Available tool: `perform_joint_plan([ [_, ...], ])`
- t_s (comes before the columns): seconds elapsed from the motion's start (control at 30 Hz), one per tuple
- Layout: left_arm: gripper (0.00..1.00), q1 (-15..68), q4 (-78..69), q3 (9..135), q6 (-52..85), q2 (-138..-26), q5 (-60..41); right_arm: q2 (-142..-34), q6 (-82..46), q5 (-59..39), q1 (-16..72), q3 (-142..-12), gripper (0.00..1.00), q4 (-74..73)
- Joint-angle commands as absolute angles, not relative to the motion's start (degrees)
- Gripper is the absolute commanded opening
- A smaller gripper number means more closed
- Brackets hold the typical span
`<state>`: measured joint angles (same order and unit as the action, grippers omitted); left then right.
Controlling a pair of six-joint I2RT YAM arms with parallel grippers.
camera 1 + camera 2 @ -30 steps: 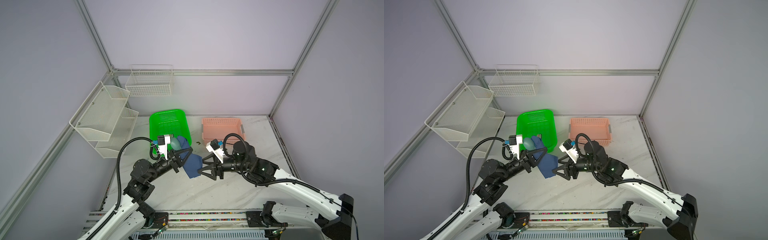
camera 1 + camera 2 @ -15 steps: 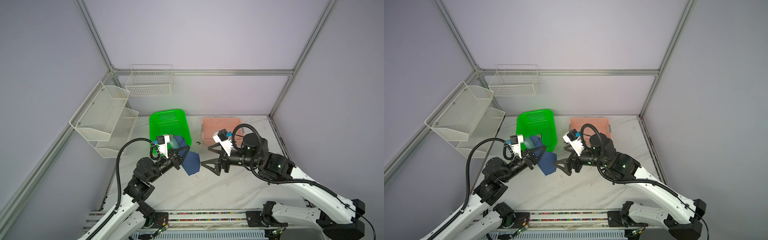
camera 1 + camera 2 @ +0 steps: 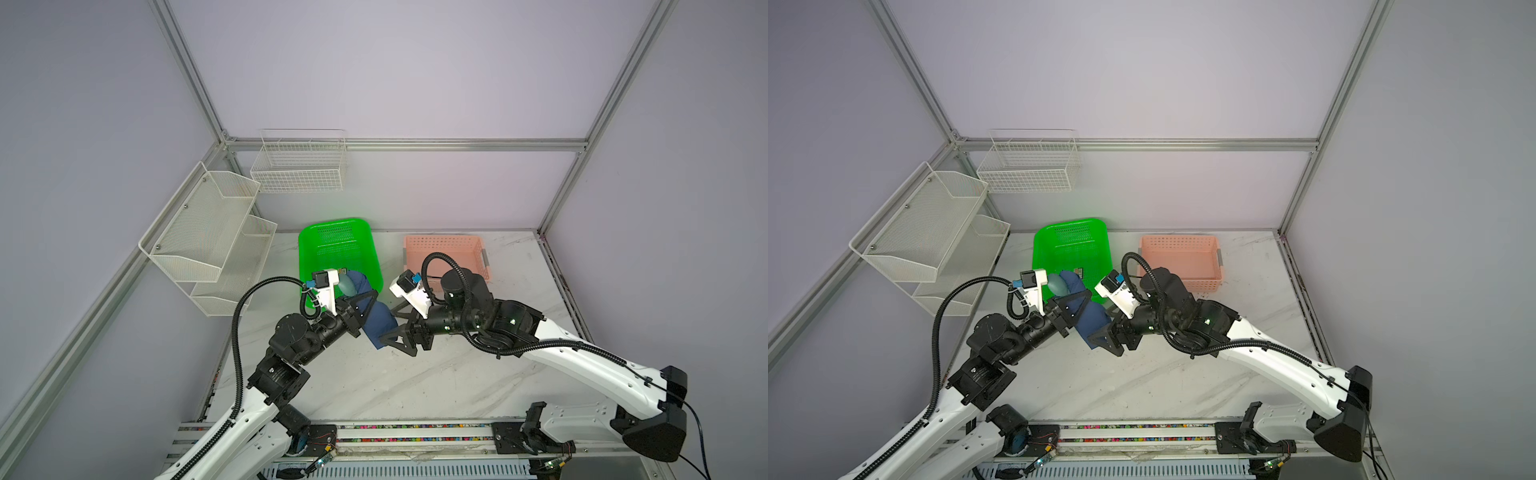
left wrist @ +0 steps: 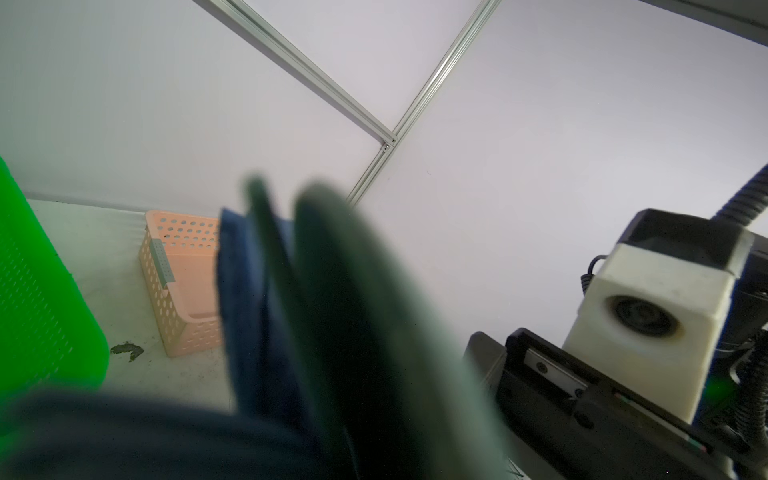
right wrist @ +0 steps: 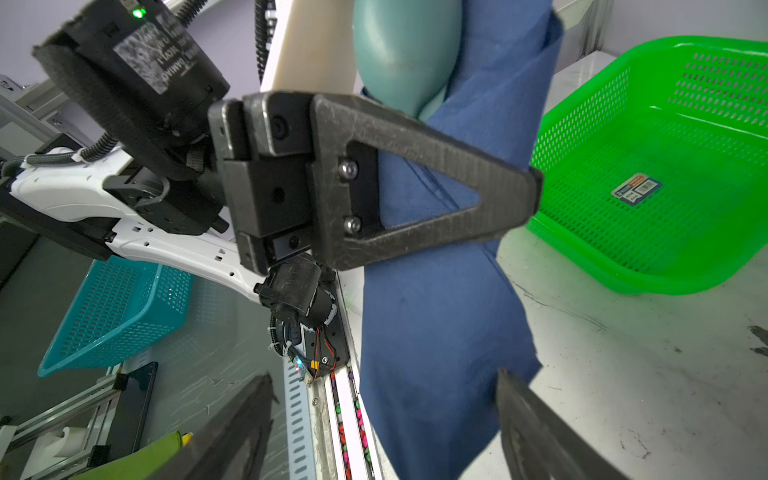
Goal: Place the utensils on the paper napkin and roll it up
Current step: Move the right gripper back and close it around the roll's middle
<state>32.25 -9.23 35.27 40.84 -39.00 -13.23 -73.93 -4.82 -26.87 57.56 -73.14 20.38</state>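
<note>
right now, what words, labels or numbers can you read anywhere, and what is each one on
Sticker on the floor of the green basket: print and barcode, too small to read.
Grey label on the black wrist housing: upside down, smeared, unreadable.
No other text shows.

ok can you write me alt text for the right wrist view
Close up, the left gripper clamps a rolled navy paper napkin with a teal spoon bowl poking out of one end. The right gripper straddles the roll's other end with open jaws, above a marble table with a green basket beyond.
</note>
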Motion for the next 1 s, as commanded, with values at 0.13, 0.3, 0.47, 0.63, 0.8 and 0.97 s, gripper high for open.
perform_joint_plan([
  [0.13, 0.00, 31.85, -13.40, 39.93, 40.76, -39.00, -14.28, -75.43, -3.76, -29.06, 57.83, -73.04, 0.82, 16.44],
  [0.3, 0.00, 31.82, -14.72, 39.46, 41.31, -39.28, -15.18, -76.46, -3.27, -30.09, 57.85, -73.21, 0.80, 15.64],
  [0.47, 0.00, 31.83, -15.55, 39.38, 41.93, -39.63, -15.95, -77.08, -3.08, -30.96, 57.83, -72.64, 0.76, 14.63],
  [0.63, 0.00, 31.86, -16.00, 39.20, 42.28, -39.71, -16.00, -76.90, -3.80, -31.06, 57.84, -71.87, 0.74, 12.92],
  [0.8, 0.00, 31.82, -13.06, 39.69, 41.20, -38.94, -13.48, -72.79, -5.32, -19.51, 57.83, -71.63, 0.89, 14.55],
  [0.97, 0.00, 31.82, -5.82, 41.74, 38.99, -38.17, -7.80, -67.86, -5.03, -13.82, 57.83, -73.55, 0.96, 21.01],
])
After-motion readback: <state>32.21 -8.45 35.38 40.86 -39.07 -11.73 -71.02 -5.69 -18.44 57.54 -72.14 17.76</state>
